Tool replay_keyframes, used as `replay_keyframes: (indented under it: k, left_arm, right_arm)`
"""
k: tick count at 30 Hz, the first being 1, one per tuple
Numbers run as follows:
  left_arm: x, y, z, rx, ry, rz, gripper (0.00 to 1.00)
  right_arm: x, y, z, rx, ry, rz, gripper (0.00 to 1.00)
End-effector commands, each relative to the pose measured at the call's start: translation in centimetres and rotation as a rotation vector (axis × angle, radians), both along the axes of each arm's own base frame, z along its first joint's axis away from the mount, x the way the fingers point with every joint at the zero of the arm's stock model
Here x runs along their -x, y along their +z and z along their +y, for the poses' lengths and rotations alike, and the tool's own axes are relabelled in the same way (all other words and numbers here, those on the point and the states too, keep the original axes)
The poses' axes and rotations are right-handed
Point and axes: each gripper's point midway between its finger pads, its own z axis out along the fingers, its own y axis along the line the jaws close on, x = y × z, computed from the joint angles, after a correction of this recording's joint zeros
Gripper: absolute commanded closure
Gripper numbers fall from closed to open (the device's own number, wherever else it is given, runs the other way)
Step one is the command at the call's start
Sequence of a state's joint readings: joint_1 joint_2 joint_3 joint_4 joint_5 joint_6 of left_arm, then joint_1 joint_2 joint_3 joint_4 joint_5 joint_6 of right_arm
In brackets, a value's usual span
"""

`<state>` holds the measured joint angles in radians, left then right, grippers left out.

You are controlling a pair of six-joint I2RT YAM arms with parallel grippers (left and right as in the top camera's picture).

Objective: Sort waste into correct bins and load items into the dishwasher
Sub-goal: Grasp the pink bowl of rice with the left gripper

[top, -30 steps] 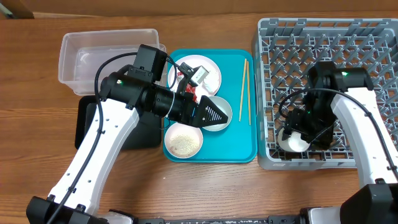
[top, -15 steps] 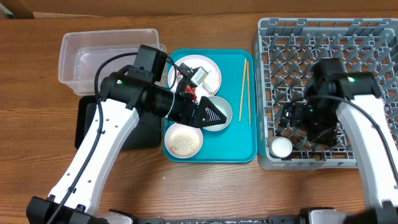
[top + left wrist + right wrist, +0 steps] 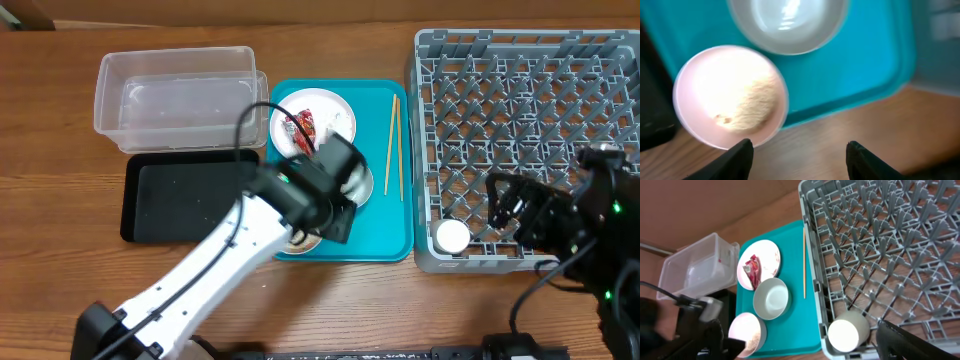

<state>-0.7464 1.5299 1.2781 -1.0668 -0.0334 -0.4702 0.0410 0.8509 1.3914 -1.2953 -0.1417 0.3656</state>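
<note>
Overhead, the small white cup [image 3: 452,237] sits in the near-left corner of the grey rack [image 3: 530,120]. The right claw [image 3: 500,205] is well above the cup, not touching it. The red wrapper [image 3: 303,127] lies on a plate [image 3: 335,112] on the teal tray [image 3: 395,225].

At the left wrist, the left claw [image 3: 800,155] gapes empty above the wooden surface [image 3: 840,142], near the rice bowl [image 3: 730,97].

At the right wrist, the right claw is spread wide and holds nothing, and the cup rests among the pegs.
</note>
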Motion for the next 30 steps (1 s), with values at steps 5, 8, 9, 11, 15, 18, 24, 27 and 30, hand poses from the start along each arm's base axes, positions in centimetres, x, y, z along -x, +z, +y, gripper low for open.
replay_keyframes:
  k: [5,8,9,11,15,18,24,27,30]
  left_arm:
    - [-1.3,-6.0,2.1,-0.142,0.132,-0.094,0.45]
    - [-1.8,-7.5,0.9,-0.131,0.050,-0.098,0.50]
    - [-2.0,-7.9,0.5,-0.127,0.021,-0.096,0.51]
    - [-2.3,-9.2,0.0,-0.136,-0.015,-0.085,0.58]
    - [-2.2,-11.3,0.0,-0.172,-0.022,-0.045,0.84]
    - [-1.8,-12.2,0.5,-0.201,-0.025,-0.019,0.92]
    - [-0.9,-10.0,1.4,-0.223,0.027,0.018,0.96]
    - [-0.8,-7.1,1.2,-0.184,0.041,0.005,0.96]
    - [-0.8,-3.6,0.8,-0.113,0.050,-0.035,0.96]
  right_arm:
    - [0.7,-0.5,0.0,0.001,-0.004,0.038,0.00]
    - [0.6,-0.7,0.0,0.001,-0.004,0.046,0.00]
    - [0.6,-0.7,0.0,0.001,-0.004,0.046,0.00]
    - [0.6,-0.7,0.0,0.002,-0.004,0.046,0.00]
    - [0.6,-0.7,0.0,0.002,-0.004,0.047,0.00]
    - [0.6,-0.7,0.0,0.002,-0.004,0.047,0.00]
    - [0.6,-0.7,0.0,0.002,-0.004,0.047,0.00]
    - [0.6,-0.7,0.0,0.002,-0.004,0.048,0.00]
    - [0.6,-0.7,0.0,0.002,-0.004,0.048,0.00]
